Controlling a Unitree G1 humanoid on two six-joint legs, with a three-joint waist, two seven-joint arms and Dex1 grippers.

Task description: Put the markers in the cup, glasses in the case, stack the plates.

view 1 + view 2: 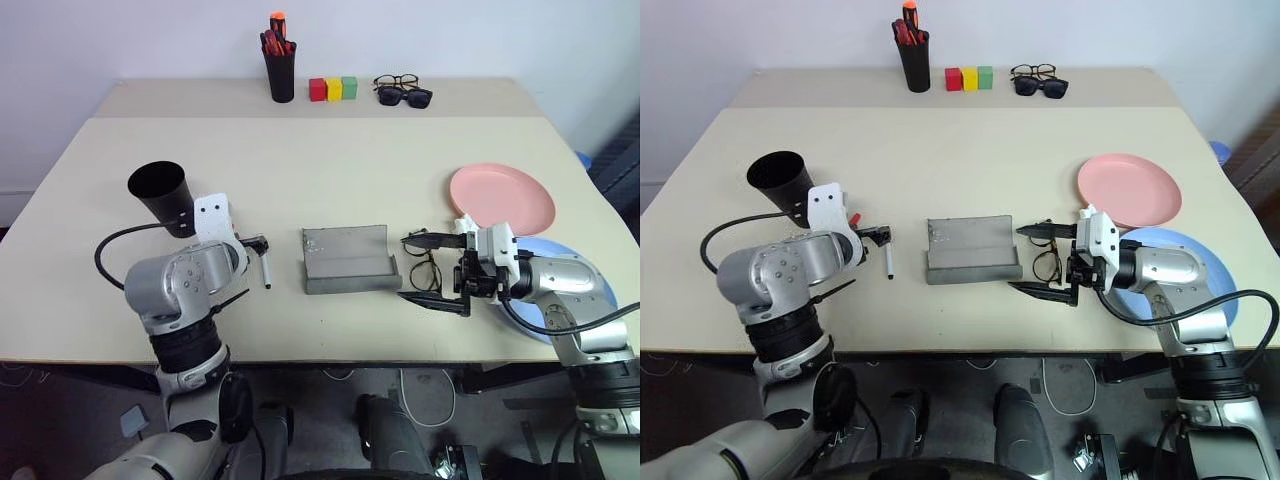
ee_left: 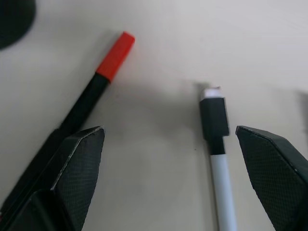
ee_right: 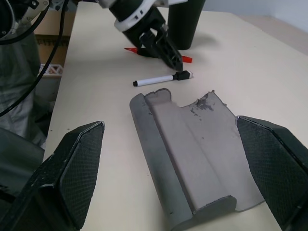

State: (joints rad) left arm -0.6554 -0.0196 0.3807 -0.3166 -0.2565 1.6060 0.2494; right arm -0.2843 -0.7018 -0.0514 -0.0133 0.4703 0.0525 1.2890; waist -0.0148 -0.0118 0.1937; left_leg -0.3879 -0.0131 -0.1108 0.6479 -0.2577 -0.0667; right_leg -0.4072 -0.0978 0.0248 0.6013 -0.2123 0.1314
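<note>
The black cup (image 1: 160, 195) stands at the table's left. Just right of it my left gripper (image 1: 255, 243) hangs open over the two markers. In the left wrist view the black marker with the red cap (image 2: 96, 91) lies by one finger and the white marker with the black cap (image 2: 216, 144) lies between the fingers. The grey case (image 1: 348, 260) lies open in the middle. Right of it the wire glasses (image 1: 425, 270) rest on the table between the spread fingers of my open right gripper (image 1: 432, 270). The pink plate (image 1: 500, 195) overlaps the blue plate (image 1: 565, 300), which my right arm partly hides.
At the back of the table stand a black pen pot of red and orange pens (image 1: 281, 72), three coloured blocks (image 1: 333, 88), and dark sunglasses with thicker-rimmed spectacles (image 1: 403, 92). The table's front edge runs just below the case.
</note>
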